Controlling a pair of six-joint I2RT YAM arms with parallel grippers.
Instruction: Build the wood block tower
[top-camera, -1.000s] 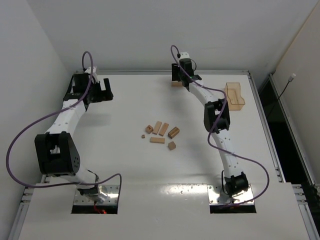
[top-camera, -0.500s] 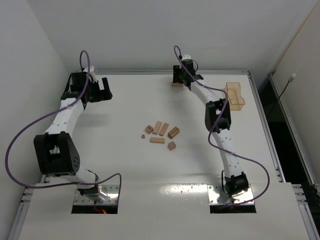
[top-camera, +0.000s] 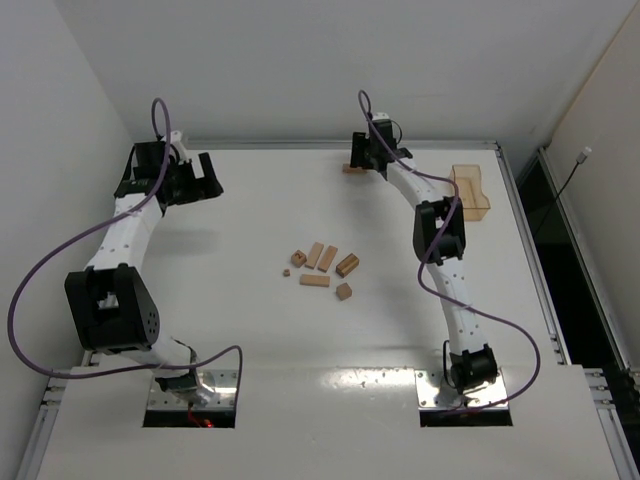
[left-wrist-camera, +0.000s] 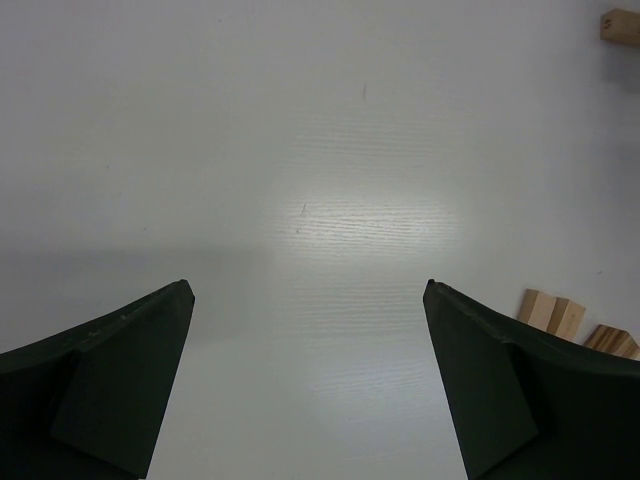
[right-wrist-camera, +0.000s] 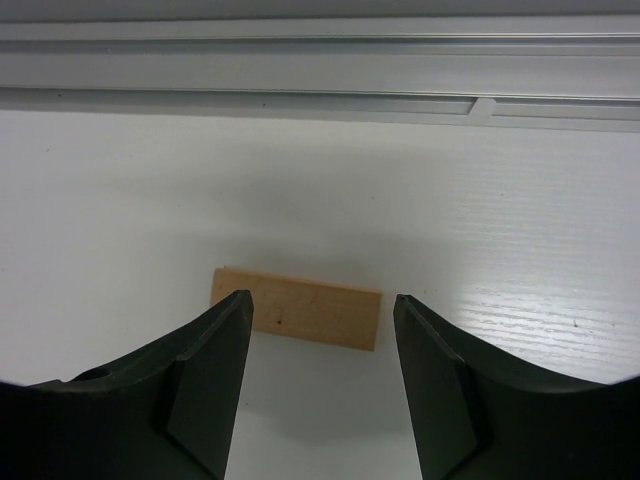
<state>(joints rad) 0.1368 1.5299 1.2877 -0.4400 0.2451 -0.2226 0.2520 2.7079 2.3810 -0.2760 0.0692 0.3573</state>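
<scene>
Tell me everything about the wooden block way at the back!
That wood block is a light-tan rectangular bar with faint grain and a tiny dark speck. It lies flat on the white table near the far rail, apart from the other blocks. The right end effector hangs over it, fingers open, not gripping it.

The left arm (top-camera: 125, 235) and right arm (top-camera: 457, 310) are built alike: white tubular links broken by bulky black joint housings (top-camera: 110, 310). A thin purple cable (top-camera: 153, 115) leaves from just behind each hand and loops back along the arm to a bare metal base plate (top-camera: 215, 385). The left gripper (top-camera: 208, 178) and right gripper (top-camera: 358, 157) are black. Close up, their fingers (right-wrist-camera: 200, 390) are matte dark wedges with bevelled inner faces.
</scene>
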